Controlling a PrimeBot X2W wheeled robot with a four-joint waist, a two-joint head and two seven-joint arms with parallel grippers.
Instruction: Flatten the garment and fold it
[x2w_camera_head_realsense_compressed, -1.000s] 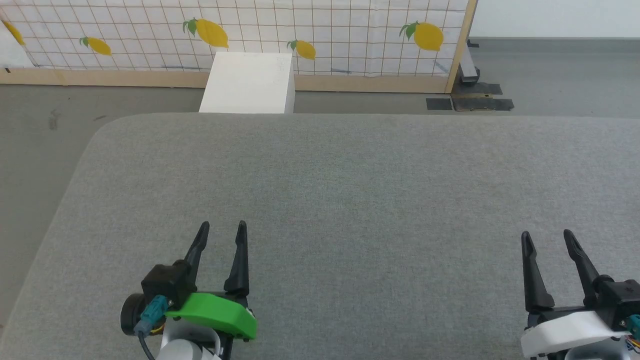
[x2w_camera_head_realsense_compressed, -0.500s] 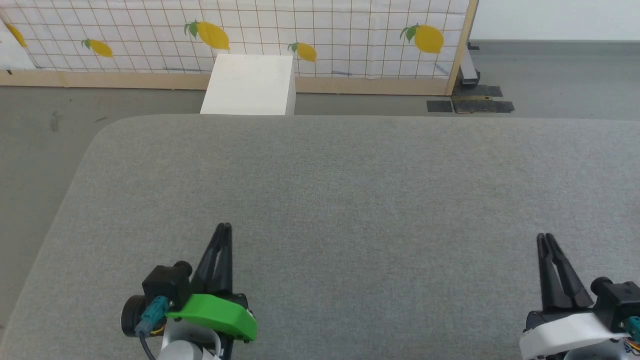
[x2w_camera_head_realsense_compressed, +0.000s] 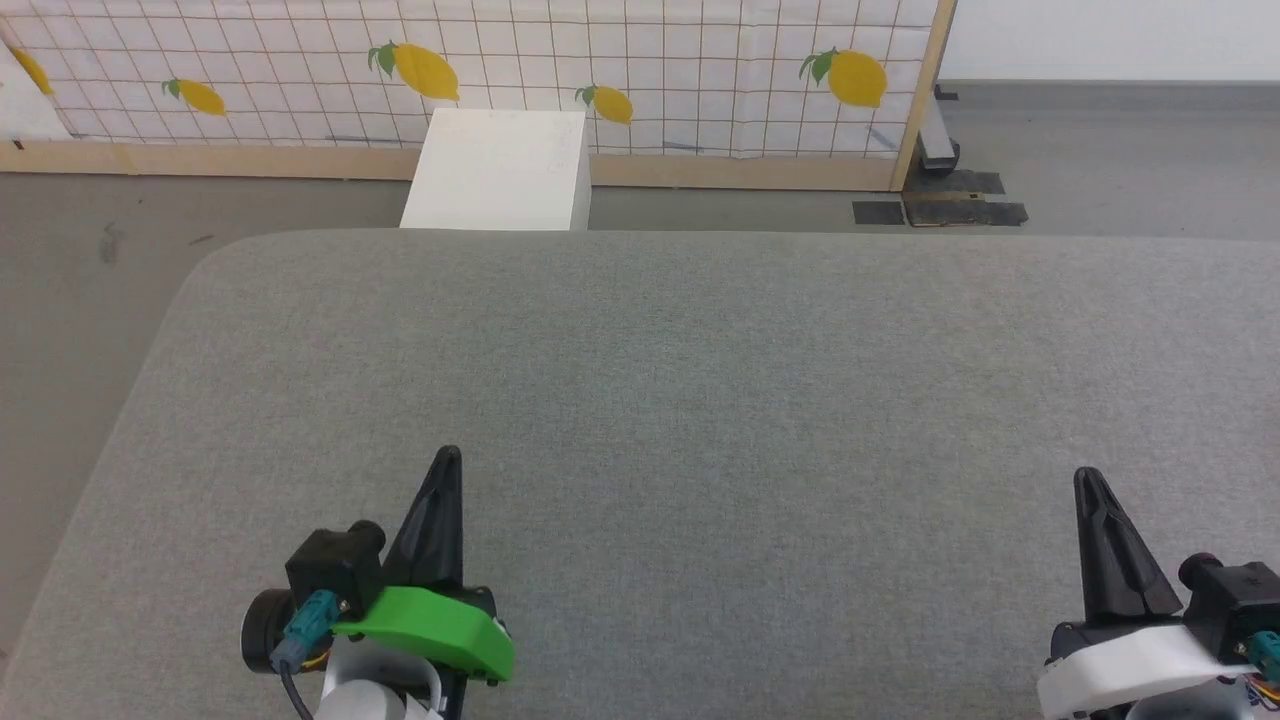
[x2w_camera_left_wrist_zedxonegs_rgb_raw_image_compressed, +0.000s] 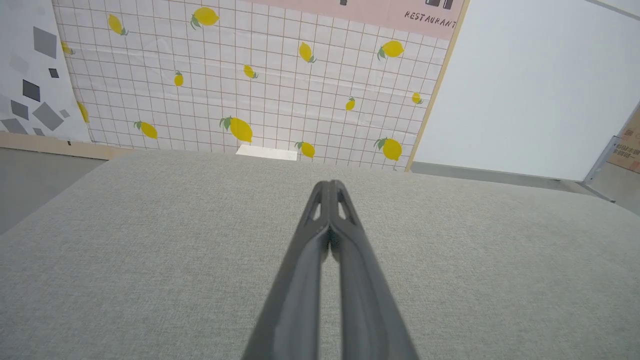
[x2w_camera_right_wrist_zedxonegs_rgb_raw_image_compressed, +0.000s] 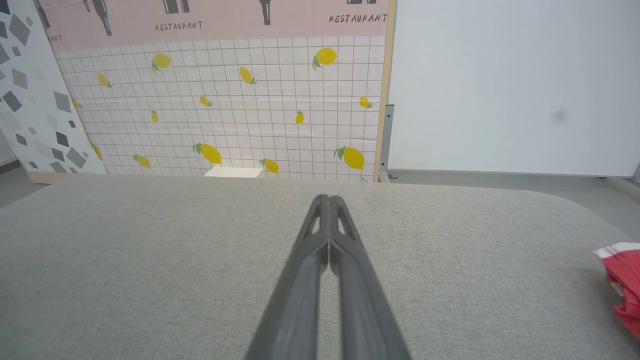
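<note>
Jaws of the left gripper (x2w_camera_head_realsense_compressed: 447, 458) and right gripper (x2w_camera_head_realsense_compressed: 1087, 478) are closed on nothing above the grey surface (x2w_camera_head_realsense_compressed: 700, 340). The red garment (x2w_camera_right_wrist_zedxonegs_rgb_raw_image_compressed: 624, 285) lies bunched at the right wrist view's right edge. A white box (x2w_camera_head_realsense_compressed: 497, 170) stands beyond.

Dark two-fingered left gripper (x2w_camera_head_realsense_compressed: 448, 456), lower left, and right gripper (x2w_camera_head_realsense_compressed: 1088, 476), lower right, both snapped closed; spread apart a second ago.

Bright, even, soft light, faint shadows, sharp focus, wide-angle bending at wrist-view edges.
</note>
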